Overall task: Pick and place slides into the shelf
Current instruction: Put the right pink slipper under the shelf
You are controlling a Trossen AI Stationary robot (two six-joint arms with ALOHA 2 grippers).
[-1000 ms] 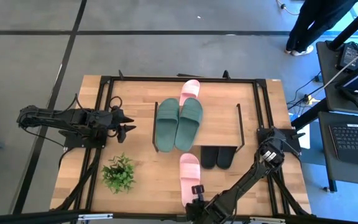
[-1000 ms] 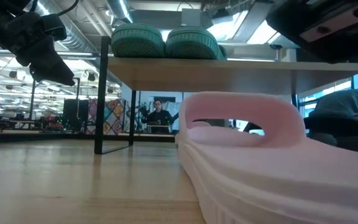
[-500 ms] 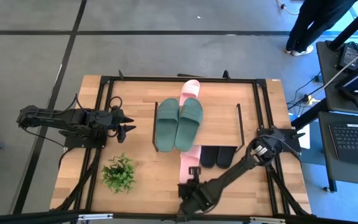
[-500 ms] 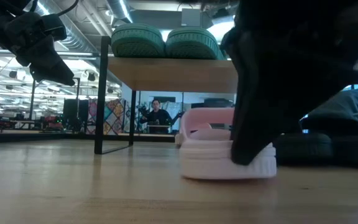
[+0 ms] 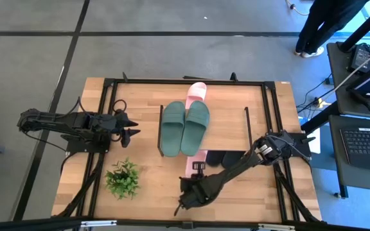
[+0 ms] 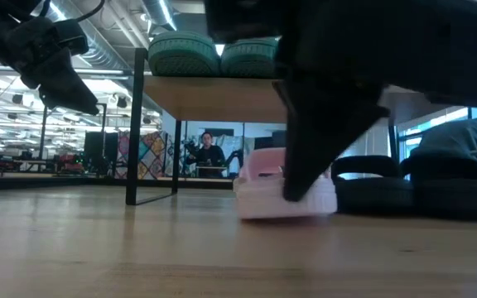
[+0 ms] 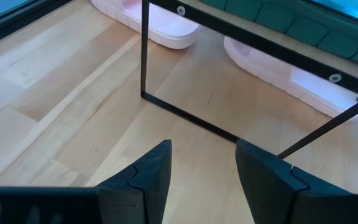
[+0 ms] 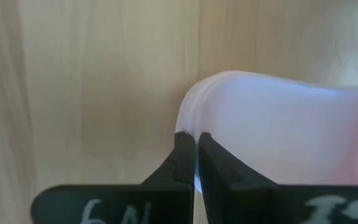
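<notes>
The shelf [image 5: 230,122] stands mid-table, with the green slides [image 5: 185,125] side by side on its top board. One pink slide [image 5: 196,90] pokes out beyond its far edge. The other pink slide [image 5: 189,168] lies flat at the shelf's near edge, mostly beneath the board. In the low view this pink slide [image 6: 263,186] sits under the shelf [image 6: 222,91]. The black slides [image 5: 223,160] rest to its right. My right gripper [image 5: 200,167] is shut at that pink slide's near end. My left gripper [image 5: 135,127] hovers open left of the shelf. My right gripper pushes the pink slide with its shut fingertips [image 8: 185,152]. They bear on the rounded near end [image 8: 229,106] of the sole. The fingers [image 6: 305,165] come from the table's near side, slanting down. The slide lies flat on the table.
A small potted plant [image 5: 123,178] stands near the left front of the table. The shelf's thin black legs [image 7: 143,56] stand ahead of my left gripper [image 7: 202,165]. A person [image 5: 320,25] stands beyond the table's far right corner, by a desk with laptops.
My right gripper has moved toward the far edge, its arm swinging leftward, and has pushed the pink slide along the table. The slide has gone from lying fully in the open near the front edge to lying mostly under the shelf's top board.
</notes>
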